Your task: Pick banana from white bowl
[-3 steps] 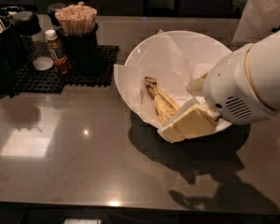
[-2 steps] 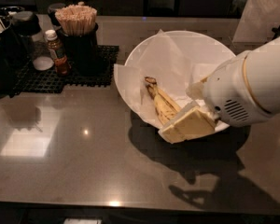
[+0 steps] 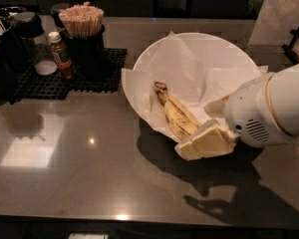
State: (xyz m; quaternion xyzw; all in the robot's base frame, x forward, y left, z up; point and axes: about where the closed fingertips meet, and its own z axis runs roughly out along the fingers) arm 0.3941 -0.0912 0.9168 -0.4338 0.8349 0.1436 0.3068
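— Where is the banana [image 3: 181, 119]?
— On the crinkled paper [image 3: 174, 63] inside the white bowl [image 3: 224, 51], yellow with brown speckles, slanting from a dark far tip down toward the near rim.
— And the gripper [image 3: 205, 142]?
— At that near rim, its cream end lying over the banana's lower end (that end is hidden). Whether it grips anything, I cannot tell.
— Around the bowl?
— A dark glossy counter [image 3: 89, 158]; well to the left, a black grid mat [image 3: 35, 83] carries a small brown bottle [image 3: 61, 59] and a black cup of wooden sticks [image 3: 83, 29]
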